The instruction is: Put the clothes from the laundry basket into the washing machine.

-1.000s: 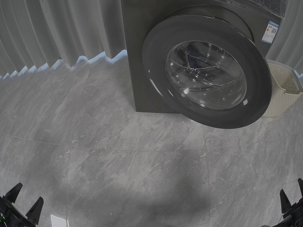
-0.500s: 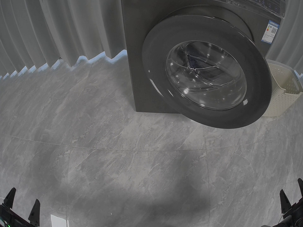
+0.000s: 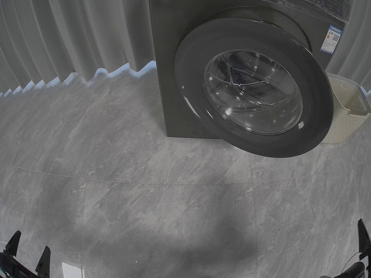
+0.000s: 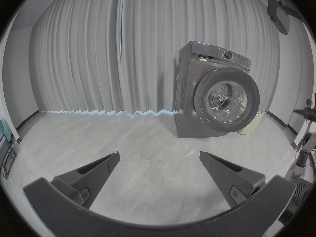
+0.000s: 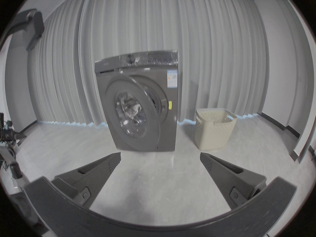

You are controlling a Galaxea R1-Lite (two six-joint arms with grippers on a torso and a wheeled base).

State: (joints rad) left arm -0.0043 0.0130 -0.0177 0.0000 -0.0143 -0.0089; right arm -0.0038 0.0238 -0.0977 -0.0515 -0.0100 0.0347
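A dark grey washing machine (image 3: pixel 181 58) stands against the curtain, and its round glass door (image 3: pixel 253 91) is swung partway open. The cream laundry basket (image 3: pixel 348 109) sits on the floor just right of the machine, also in the right wrist view (image 5: pixel 214 129); I cannot see what it contains. My left gripper (image 3: pixel 30 248) hangs low at the near left, open and empty, far from the machine (image 4: pixel 200 92). My right gripper (image 5: pixel 160 155) is open and empty too, with one finger (image 3: pixel 361 234) at the near right edge.
Bare grey tiled floor (image 3: pixel 154 197) lies between me and the machine. Pleated curtains (image 3: pixel 77 27) run along the back wall. A small white patch (image 3: pixel 71 270) lies on the floor by the left gripper.
The left gripper has dropped lower toward the picture's bottom edge. The right gripper has slid rightward, so a single finger shows now. Machine and basket have not moved.
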